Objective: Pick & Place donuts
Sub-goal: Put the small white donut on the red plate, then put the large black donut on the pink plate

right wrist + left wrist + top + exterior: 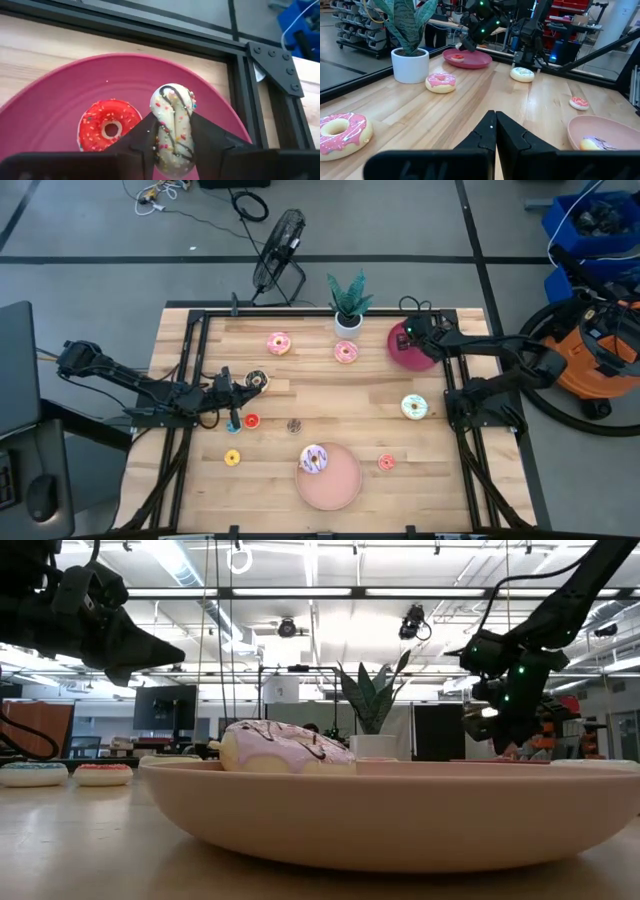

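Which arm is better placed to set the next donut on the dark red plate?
The right. Its gripper already holds a white sprinkled donut on edge above the dark red plate, beside a red donut. The left gripper is shut and empty, far across the table.

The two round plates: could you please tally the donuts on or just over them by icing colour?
Red: 1, the red sprinkled donut lying on the dark red round plate
White: 1, the white donut with dark drizzle in the right pincer over that plate
Lilac: 1, the lilac-iced donut on the pale pink round plate
Total: 3
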